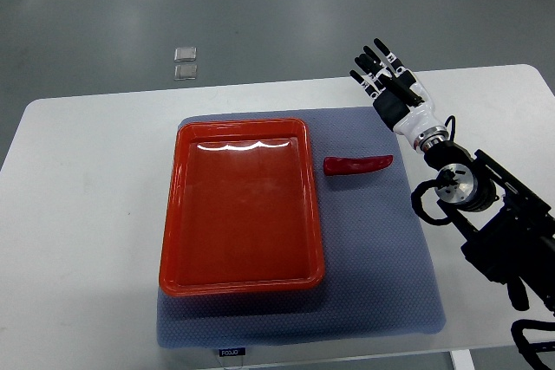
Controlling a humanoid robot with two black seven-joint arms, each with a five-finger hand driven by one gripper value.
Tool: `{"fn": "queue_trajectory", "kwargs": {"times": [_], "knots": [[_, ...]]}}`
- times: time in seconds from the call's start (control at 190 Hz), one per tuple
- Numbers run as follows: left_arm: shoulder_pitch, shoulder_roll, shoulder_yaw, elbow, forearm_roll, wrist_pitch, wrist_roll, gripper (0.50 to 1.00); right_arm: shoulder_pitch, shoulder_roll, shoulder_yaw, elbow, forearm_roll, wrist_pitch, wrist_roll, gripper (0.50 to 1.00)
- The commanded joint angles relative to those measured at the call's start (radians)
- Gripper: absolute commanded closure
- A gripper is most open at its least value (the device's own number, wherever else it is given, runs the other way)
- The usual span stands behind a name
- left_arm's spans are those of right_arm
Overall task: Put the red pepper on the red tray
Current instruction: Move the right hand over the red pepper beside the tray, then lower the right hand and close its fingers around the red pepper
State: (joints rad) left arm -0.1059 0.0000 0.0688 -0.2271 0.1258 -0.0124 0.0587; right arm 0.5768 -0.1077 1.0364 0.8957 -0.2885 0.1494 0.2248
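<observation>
We see the red pepper (357,165) lying on the grey mat (381,249) just right of the red tray (173,240); our right robot hand (388,79) hovers upper right, fingers spread, holding nothing.

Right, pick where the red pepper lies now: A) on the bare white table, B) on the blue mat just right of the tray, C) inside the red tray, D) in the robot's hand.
B: the red pepper rests on the blue mat, just right of the red tray, untouched by the right hand.
</observation>
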Motion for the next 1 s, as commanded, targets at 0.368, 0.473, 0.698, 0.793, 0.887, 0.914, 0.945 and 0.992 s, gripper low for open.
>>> {"fn": "queue_trajectory", "kwargs": {"times": [0.368, 0.473, 0.698, 0.793, 0.887, 0.914, 0.945, 0.992], "knots": [[-0.002, 0.0, 0.002, 0.002, 0.0, 0.0, 0.0, 0.5, 0.537, -0.351, -1.025, 0.1, -0.371, -0.001, -0.073, 0.587], [-0.002, 0.0, -0.001, 0.008, 0.0, 0.0, 0.0, 0.5, 0.65, -0.351, -1.231, 0.124, -0.413, -0.001, -0.096, 0.587], [-0.002, 0.0, -0.003, 0.009, 0.0, 0.0, 0.0, 0.5, 0.735, -0.317, -1.343, 0.124, -0.454, -0.008, -0.113, 0.587], [-0.002, 0.0, -0.001, 0.008, 0.0, 0.0, 0.0, 0.5, 0.735, -0.319, -1.345, 0.124, -0.468, -0.01, -0.136, 0.589], [-0.002, 0.0, -0.003, 0.006, 0.0, 0.0, 0.0, 0.5, 0.733, -0.32, -1.343, 0.135, -0.462, -0.011, -0.145, 0.591], [-0.002, 0.0, -0.003, 0.006, 0.0, 0.0, 0.0, 0.5, 0.73, -0.319, -1.345, 0.135, -0.462, -0.011, -0.145, 0.591], [-0.002, 0.0, -0.003, 0.006, 0.0, 0.0, 0.0, 0.5, 0.726, -0.319, -1.345, 0.135, -0.463, -0.011, -0.147, 0.591], [0.0, 0.0, -0.003, 0.008, 0.0, 0.0, 0.0, 0.5, 0.721, -0.317, -1.345, 0.135, -0.465, -0.013, -0.147, 0.591]]}}
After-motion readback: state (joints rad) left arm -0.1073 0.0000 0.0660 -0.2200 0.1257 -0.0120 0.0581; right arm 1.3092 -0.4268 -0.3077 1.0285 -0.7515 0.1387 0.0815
